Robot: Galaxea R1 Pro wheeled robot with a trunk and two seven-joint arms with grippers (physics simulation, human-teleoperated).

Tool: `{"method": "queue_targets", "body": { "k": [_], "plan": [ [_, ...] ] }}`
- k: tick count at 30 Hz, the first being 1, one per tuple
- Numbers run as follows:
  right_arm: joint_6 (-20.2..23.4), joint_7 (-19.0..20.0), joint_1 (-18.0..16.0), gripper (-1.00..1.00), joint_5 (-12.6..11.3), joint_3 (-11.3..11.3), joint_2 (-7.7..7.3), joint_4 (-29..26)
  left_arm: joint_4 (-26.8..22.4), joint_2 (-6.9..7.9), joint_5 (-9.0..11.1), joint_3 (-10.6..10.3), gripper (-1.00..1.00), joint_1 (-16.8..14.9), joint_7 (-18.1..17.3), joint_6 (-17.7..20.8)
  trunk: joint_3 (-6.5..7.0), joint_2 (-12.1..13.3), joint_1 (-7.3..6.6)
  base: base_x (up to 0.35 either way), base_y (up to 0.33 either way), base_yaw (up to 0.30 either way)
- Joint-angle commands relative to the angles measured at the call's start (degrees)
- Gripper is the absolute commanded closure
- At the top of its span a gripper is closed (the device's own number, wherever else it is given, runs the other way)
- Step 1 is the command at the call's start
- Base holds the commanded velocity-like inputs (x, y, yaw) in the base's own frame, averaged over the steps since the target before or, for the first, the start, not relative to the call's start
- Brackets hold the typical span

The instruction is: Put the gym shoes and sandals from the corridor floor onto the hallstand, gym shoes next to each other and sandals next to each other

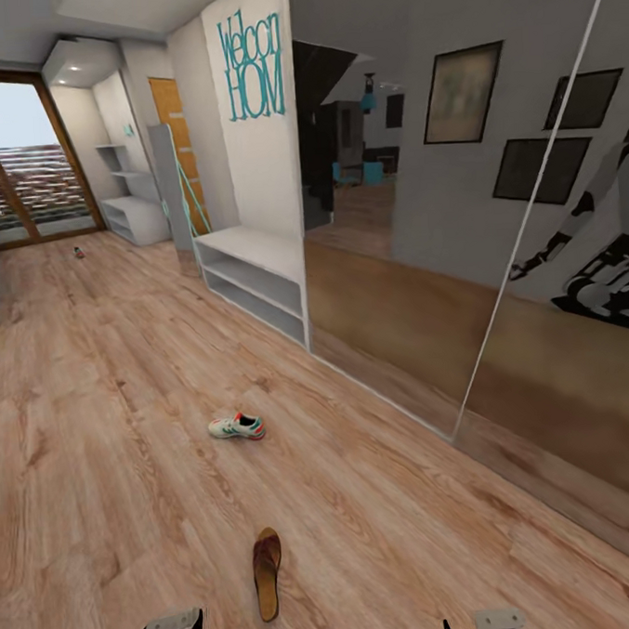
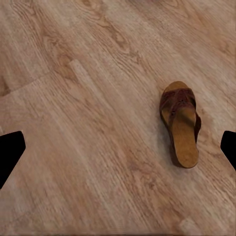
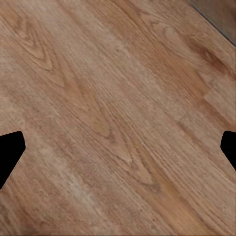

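Sandal, dark brown leather with tan insole [image 1: 267,572], lies flat on the light-brown wood-plank floor [image 1: 97,412] in the head view, just ahead of the robot between both arms; a white sneaker with green stripes and orange-red heel [image 1: 237,426] rests farther up the corridor. Left wrist view: left gripper [image 2: 118,147] spread wide, empty, sandal [image 2: 180,124] near one fingertip, probably staged for pickup. Right wrist view: right gripper [image 3: 118,147] equally wide, empty, over bare planks.

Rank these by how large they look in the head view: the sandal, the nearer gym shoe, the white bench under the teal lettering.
1. white bench
2. sandal and gym shoe: similar; the sandal lies nearer, so no firm ranking.
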Motion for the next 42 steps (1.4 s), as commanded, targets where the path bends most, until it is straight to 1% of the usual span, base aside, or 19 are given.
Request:
{"method": "queue_targets", "body": {
  "k": [1,5,10,14,19,23,35,42],
  "plan": [
    [-0.1,-0.6,0.0,-1.00,0.0,0.4,-0.08,0.0,0.1,-0.01,0.4,0.0,-1.00,0.0,-0.1,-0.2,-0.08,0.0,-0.01,0.000,0.048,0.281],
    [-0.1,-0.6,0.0,-1.00,0.0,0.4,-0.08,0.0,0.1,0.00,0.4,0.0,-1.00,0.0,-0.1,-0.1,-0.19,0.0,-0.01,0.000,0.089,0.281],
    [-0.1,-0.6,0.0,-1.00,0.0,0.4,-0.08,0.0,0.1,0.00,0.4,0.0,-1.00,0.0,-0.1,-0.1,-0.33,0.0,-0.01,0.000,0.245,0.251],
    [-0.1,-0.6,0.0,-1.00,0.0,0.4,-0.08,0.0,0.1,0.00,0.4,0.0,-1.00,0.0,-0.1,-0.1,-0.38,0.0,-0.01,0.000,0.282,0.116],
    [-0.1,-0.5,0.0,-1.00,0.0,0.4,-0.13,0.0,0.1,0.00,0.4,0.0,-1.00,0.0,-0.1,-0.2,-0.41,0.0,-0.01,0.000,0.247,0.043],
    [-0.1,-0.5,0.0,-1.00,0.1,0.4,-0.15,0.0,0.1,0.00,0.4,0.0,-1.00,0.0,-0.1,-0.1,-0.41,0.0,-0.01,0.000,0.094,0.013],
    [-0.1,-0.5,0.0,-1.00,0.1,0.4,-0.17,-0.1,0.1,0.00,0.3,0.0,-1.00,0.0,-0.1,-0.1,-0.42,0.0,-0.01,0.005,0.016,0.002],
    [-0.1,-0.5,0.0,-1.00,0.0,0.4,-0.17,-0.1,0.1,0.00,0.3,0.0,-1.00,0.0,-0.1,-0.1,-0.42,0.0,-0.01,0.096,0.001,0.000]
  ]
}}
